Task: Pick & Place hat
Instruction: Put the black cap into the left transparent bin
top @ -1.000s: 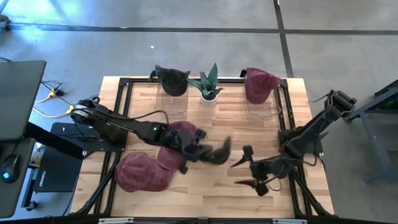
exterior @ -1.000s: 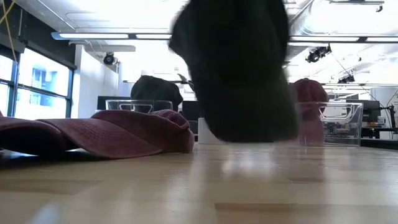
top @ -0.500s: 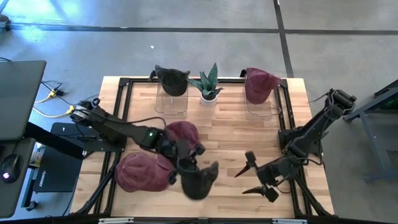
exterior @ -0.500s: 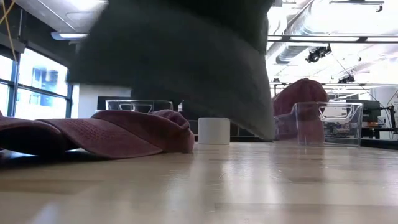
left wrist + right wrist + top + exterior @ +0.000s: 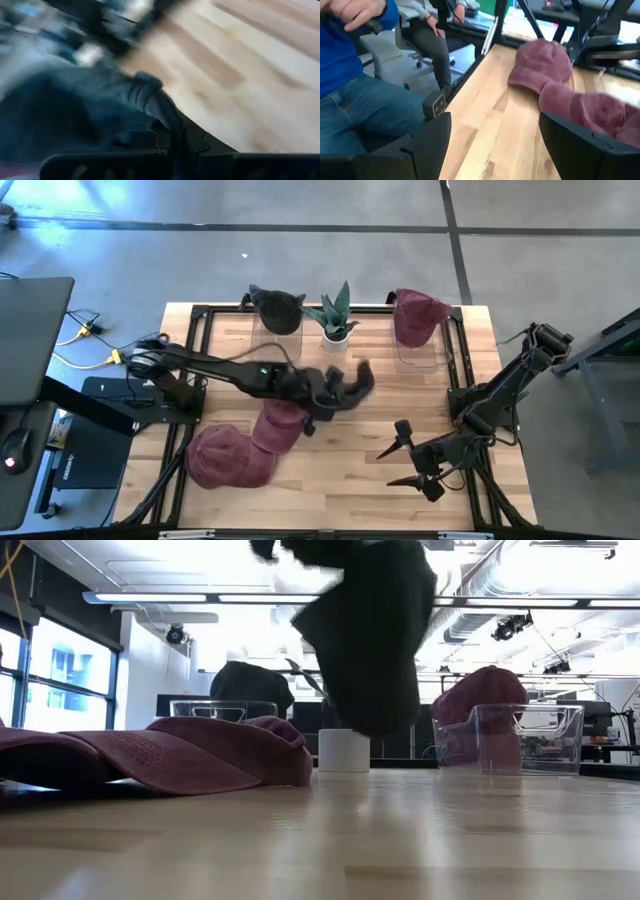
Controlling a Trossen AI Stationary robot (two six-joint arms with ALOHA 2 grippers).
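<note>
My left gripper (image 5: 330,395) pinches the dark fabric cap (image 5: 350,388) above the wooden tabletop (image 5: 350,460); my right gripper (image 5: 408,460), at four o'clock, is spread.

Two dark jointed arms, each gripper with black fingers.

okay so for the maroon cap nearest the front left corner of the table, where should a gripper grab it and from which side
Judging by its pose, grip the maroon cap at the crown's outer edge, coming straight down from above: it lies flat on the table, and the second maroon cap overlaps its inner side, so the outer, left side is freer.
</note>
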